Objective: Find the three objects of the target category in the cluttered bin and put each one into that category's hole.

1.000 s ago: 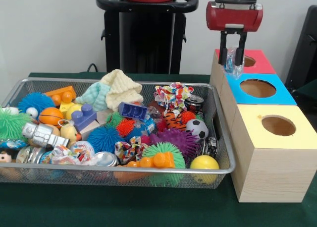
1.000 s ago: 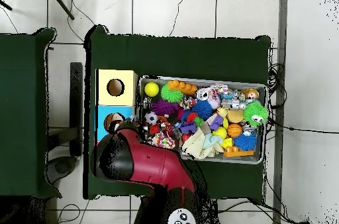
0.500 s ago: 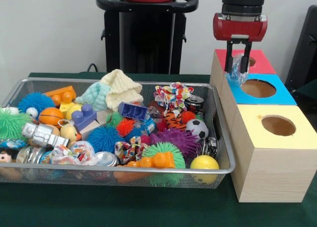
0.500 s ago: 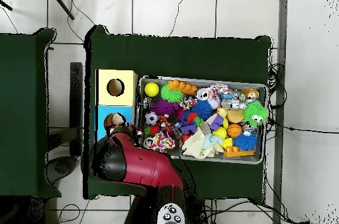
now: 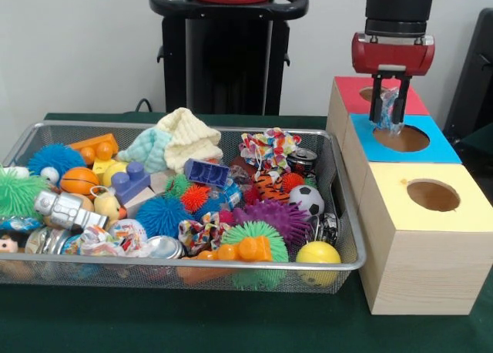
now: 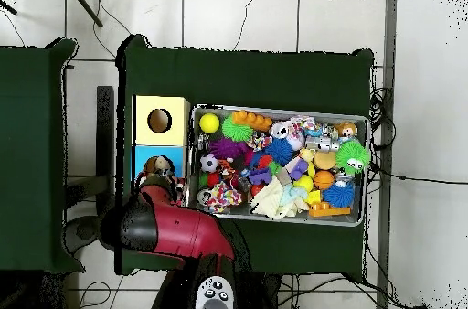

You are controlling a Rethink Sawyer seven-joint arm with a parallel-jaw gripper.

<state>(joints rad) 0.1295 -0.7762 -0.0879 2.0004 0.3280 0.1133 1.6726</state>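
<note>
End effector (image 5: 390,106) was clamped on a crinkly clear-blue plastic wrapper (image 5: 389,110), hanging just above the round hole of the blue-topped wooden box (image 5: 431,149), beside the wire mesh bin (image 5: 339,191).

One cam sits low and close across the surface (image 5: 154,322), looking over the bin (image 5: 339,214). The other's high up, straight down; both catch bin and boxes (image 6: 160,122).
</note>
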